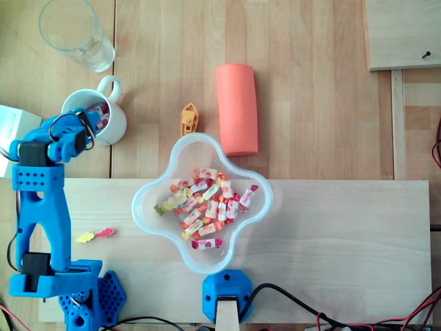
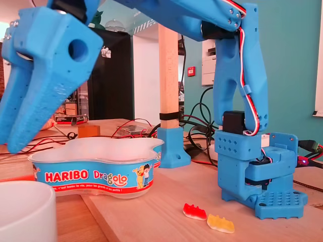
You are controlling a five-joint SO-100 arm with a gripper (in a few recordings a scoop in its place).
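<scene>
Blue fingers [image 1: 83, 127] hang over the white mug [image 1: 115, 125] in the overhead view, sweets [image 1: 101, 114] showing inside it; the bowl [image 1: 145, 207] sits well apart. In the fixed view the fingers [image 2: 30, 101] point down above the mug [image 2: 25, 212]; whether they grip anything I cannot tell. A centred line over its mouth, clear of the rim, seems best.
</scene>
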